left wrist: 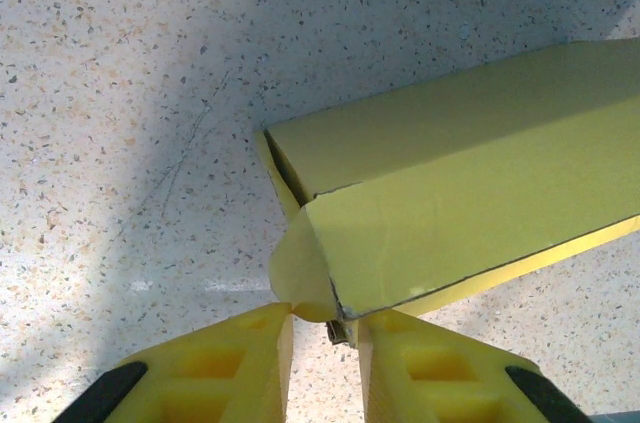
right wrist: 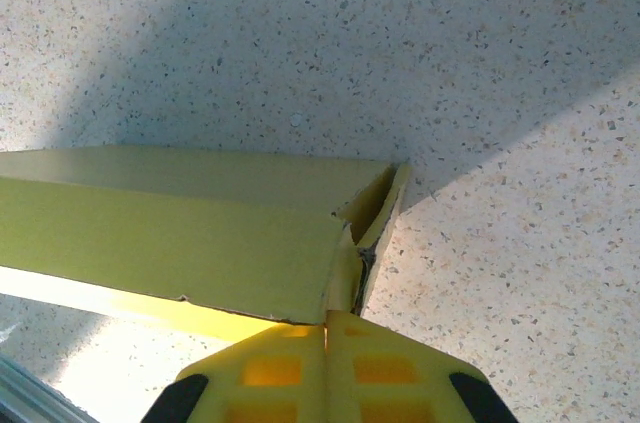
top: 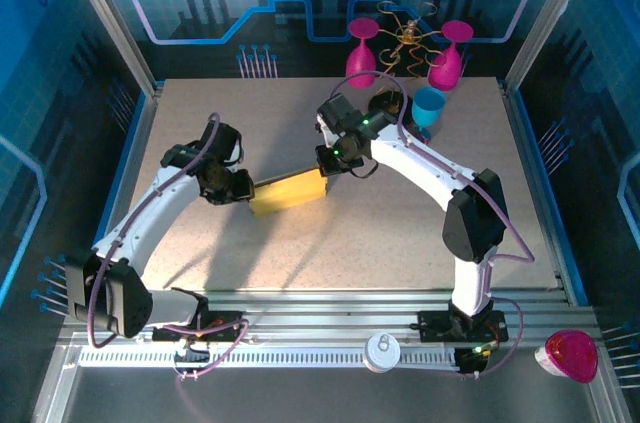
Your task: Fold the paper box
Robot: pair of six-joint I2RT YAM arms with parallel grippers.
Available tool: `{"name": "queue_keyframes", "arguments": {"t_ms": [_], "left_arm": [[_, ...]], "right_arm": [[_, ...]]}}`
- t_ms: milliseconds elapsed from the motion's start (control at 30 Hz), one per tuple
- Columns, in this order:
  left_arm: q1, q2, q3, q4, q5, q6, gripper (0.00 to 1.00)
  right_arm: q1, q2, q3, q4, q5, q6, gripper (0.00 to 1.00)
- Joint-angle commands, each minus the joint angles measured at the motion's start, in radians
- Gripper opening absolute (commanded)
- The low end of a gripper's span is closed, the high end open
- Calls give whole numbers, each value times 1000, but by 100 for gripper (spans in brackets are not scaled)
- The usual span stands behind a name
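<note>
Paper box [top: 288, 192] mid-tabletop [top: 400, 233], end-flap step: right hand [right wrist: 327, 328] clenched on one end flap, left hand [left wrist: 325, 328] narrowly parted at the other, grip unclear; next likely needs that flap tucked inward.

both arms have black bases bolted at the slotted rail [top: 320, 355]. the left arm [top: 150, 211] and the right arm [top: 425, 168] share one build: smooth white link shells joined by bulky black joint housings, the largest of them near the rail. a mauve cable loops loosely along each arm from the rail end to the wrist. small green lights glow on the right arm, one by the rail and more at the end far from it. the left gripper [left wrist: 325, 328] and the right gripper [right wrist: 327, 328] have bright yellow moulded fingers [left wrist: 225, 368] with recessed rectangular pockets and black patches at their outer edges.
</note>
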Motion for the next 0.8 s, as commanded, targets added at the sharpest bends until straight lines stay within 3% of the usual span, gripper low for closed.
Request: {"name": "queue_keyframes", "arguments": {"t_ms": [0,367,767], "left_arm": [[-6,15,24,17,7,22,21],[-18,19,65,-41,-1,12,6],[-17,120,176,-195,40,-58,3]], "right_arm": [[-8,18,20,-31,-10,-9,0],[-8,17,24,-39,-5,-11,0],[-8,44,55,-52,-11,-17,0]]}}
